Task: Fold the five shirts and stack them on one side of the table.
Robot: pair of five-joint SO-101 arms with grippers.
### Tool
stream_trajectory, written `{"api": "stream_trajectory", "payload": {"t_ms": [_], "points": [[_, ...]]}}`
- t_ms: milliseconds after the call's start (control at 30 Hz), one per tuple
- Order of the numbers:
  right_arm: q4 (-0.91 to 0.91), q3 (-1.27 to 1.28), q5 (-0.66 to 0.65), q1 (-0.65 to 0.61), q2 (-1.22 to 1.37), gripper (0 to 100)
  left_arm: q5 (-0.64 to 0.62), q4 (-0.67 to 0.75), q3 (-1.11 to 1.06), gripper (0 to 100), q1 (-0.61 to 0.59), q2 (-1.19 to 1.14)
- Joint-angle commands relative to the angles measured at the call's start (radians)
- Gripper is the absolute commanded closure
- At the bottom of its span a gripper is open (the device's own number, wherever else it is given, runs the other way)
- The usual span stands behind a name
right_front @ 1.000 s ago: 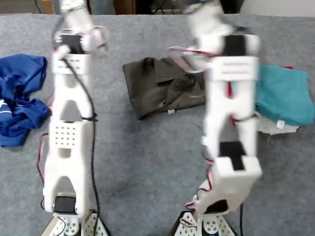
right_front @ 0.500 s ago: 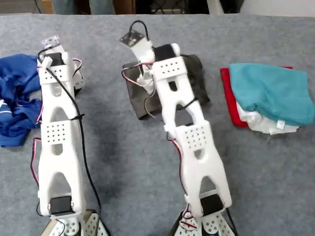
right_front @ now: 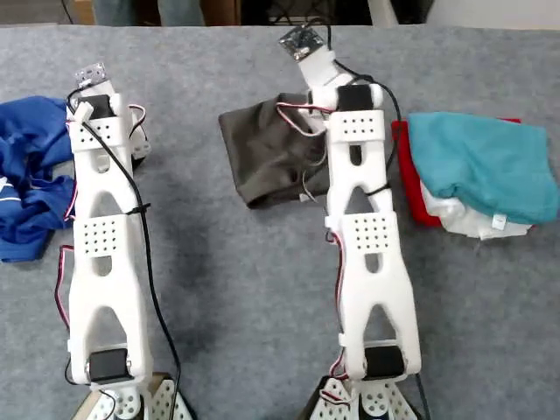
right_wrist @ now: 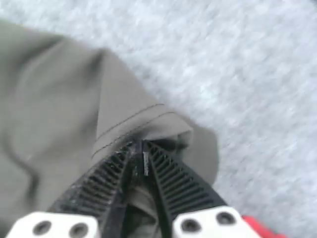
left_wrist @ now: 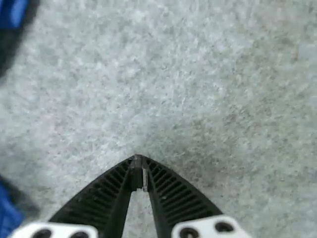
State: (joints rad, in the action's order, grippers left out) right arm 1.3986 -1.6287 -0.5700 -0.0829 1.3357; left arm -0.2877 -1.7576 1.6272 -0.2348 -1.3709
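Here, left gripper (left_wrist: 138, 163) closed over mat (left_wrist: 198, 74); right gripper (right_wrist: 142, 148) closed at fold of olive shirt (right_wrist: 54, 114), pinch unclear.

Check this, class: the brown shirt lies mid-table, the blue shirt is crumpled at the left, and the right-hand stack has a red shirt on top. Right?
No. In the high view a teal shirt is on top; the red shirt lies at the bottom. The brown shirt mid-table and the crumpled blue shirt at the left are as stated.
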Motion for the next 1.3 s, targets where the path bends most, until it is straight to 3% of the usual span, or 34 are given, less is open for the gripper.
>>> {"api": "stream_trajectory", "payload": {"t_ms": [0,167,267,333,467,633,833,1033,1267], "points": [[-0.109,-0.042,-0.058,0.029,-0.047,98.3,0.014,0.015,0.039,97,-0.007,0.012],[-0.505,-0.001,-0.133,0.120,-0.001,98.4,0.014,0.015,0.039,97,-0.010,0.012],[-0.766,0.022,-0.249,0.149,0.033,98.4,0.014,0.029,0.039,97,-0.008,0.011],[-0.815,0.018,-0.331,0.153,0.035,98.4,0.014,0.031,0.039,97,-0.008,0.011],[-0.568,-0.053,-0.316,0.115,-0.047,98.4,0.014,0.031,0.039,97,-0.007,0.011],[-0.068,-0.036,-0.100,0.005,-0.268,98.4,0.014,0.031,0.039,97,-0.010,0.011],[0.245,-0.001,-0.046,-0.167,-0.341,98.4,0.014,0.031,0.039,97,-0.007,0.011],[0.196,0.173,-0.044,-0.175,-0.228,98.4,0.014,0.031,0.039,97,-0.013,0.011],[-0.160,0.197,-0.052,-0.009,-0.156,98.4,0.014,0.031,0.039,97,-0.013,0.011]]}}
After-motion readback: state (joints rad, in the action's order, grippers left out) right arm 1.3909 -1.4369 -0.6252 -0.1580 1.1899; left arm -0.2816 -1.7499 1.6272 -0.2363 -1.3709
